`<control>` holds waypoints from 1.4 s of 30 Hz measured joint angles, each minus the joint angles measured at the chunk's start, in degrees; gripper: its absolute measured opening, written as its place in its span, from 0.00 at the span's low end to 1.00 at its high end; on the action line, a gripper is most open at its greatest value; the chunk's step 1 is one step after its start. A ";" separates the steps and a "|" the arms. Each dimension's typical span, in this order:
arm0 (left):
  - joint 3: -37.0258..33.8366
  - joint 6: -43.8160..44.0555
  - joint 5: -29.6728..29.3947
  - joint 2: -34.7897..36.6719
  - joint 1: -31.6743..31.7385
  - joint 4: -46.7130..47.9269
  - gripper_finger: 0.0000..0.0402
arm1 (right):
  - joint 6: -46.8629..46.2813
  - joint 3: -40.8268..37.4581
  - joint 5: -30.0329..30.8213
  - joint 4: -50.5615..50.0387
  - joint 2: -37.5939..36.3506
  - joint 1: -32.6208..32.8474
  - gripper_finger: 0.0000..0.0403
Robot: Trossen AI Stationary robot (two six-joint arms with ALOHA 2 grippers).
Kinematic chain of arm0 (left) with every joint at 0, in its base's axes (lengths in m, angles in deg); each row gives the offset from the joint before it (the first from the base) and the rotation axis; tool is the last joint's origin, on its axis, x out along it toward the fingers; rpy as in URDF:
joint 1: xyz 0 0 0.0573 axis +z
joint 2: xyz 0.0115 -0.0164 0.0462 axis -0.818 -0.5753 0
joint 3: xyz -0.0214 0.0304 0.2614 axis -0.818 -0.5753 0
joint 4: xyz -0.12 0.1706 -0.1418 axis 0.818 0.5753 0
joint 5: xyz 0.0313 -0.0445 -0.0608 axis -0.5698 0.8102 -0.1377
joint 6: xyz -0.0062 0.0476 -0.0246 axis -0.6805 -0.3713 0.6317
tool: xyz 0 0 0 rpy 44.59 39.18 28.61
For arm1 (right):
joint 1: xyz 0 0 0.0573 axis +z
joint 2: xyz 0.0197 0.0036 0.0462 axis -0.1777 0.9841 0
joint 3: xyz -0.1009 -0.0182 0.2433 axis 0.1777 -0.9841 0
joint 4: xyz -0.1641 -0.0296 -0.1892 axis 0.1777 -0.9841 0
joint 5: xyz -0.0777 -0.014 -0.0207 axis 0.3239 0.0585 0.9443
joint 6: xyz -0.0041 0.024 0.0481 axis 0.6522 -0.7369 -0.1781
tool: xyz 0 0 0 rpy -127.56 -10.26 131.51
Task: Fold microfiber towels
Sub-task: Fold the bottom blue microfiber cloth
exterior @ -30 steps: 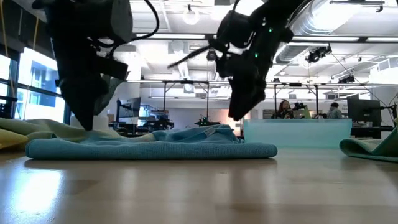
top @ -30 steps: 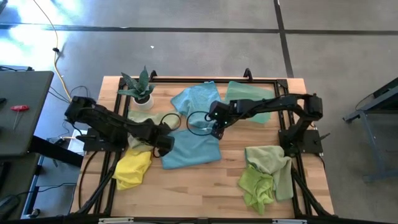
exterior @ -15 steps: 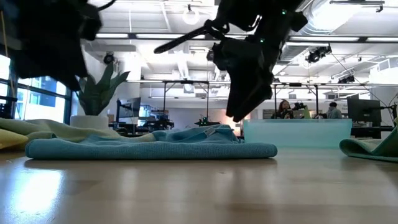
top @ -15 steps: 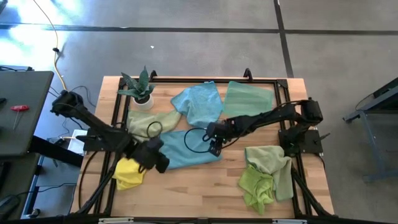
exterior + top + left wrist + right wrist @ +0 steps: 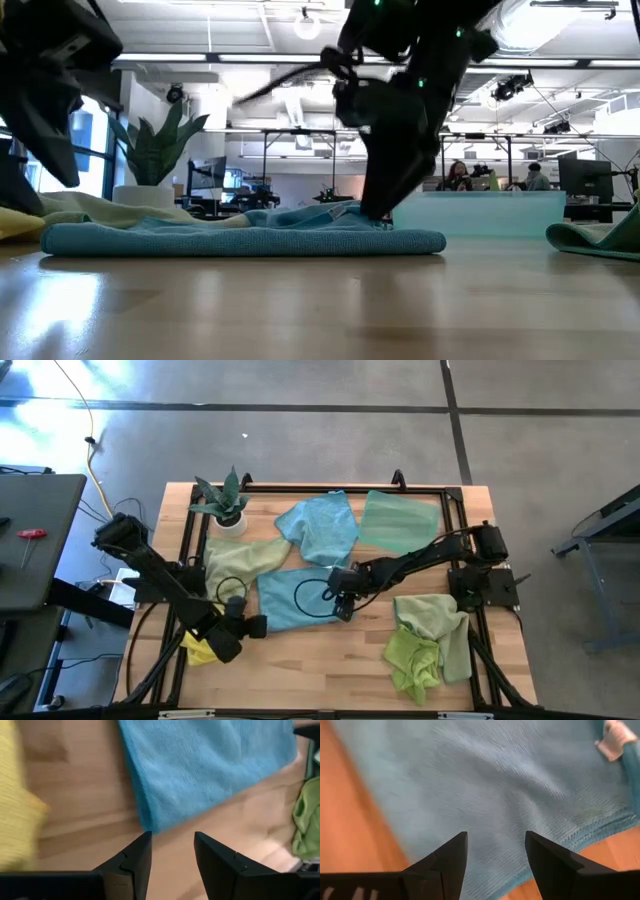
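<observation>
A blue towel (image 5: 298, 598) lies flat near the middle of the table (image 5: 330, 675). The right gripper (image 5: 343, 610) hangs over its right edge, jaws spread with nothing between them. The left gripper (image 5: 256, 626) sits just off the towel's near left corner (over bare wood), jaws also spread and empty. A yellow towel (image 5: 199, 647) lies beside the left arm, green towels (image 5: 425, 640) at the table's right.

Towel (image 5: 300, 600) lies mid-table, between left pincer (image 5: 255, 627) and right pincer (image 5: 342, 606)
</observation>
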 joint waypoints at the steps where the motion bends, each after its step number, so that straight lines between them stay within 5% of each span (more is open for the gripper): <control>1: 0.04 0.01 0.08 -0.68 0.31 -0.78 0.34 | 0.03 0.00 0.01 0.18 0.52 -0.01 0.48; 24: 0.18 -1.86 3.41 -6.19 6.95 -1.02 0.33 | -0.20 0.08 1.24 2.00 3.55 -0.01 0.48; 35: -0.12 -5.64 2.88 -6.45 7.06 -0.64 0.03 | 0.05 0.06 1.24 1.64 3.55 0.00 0.48; 42: -0.11 -5.66 2.55 -6.46 4.95 -7.19 0.01 | 0.30 0.07 -1.06 -0.34 3.35 0.02 0.48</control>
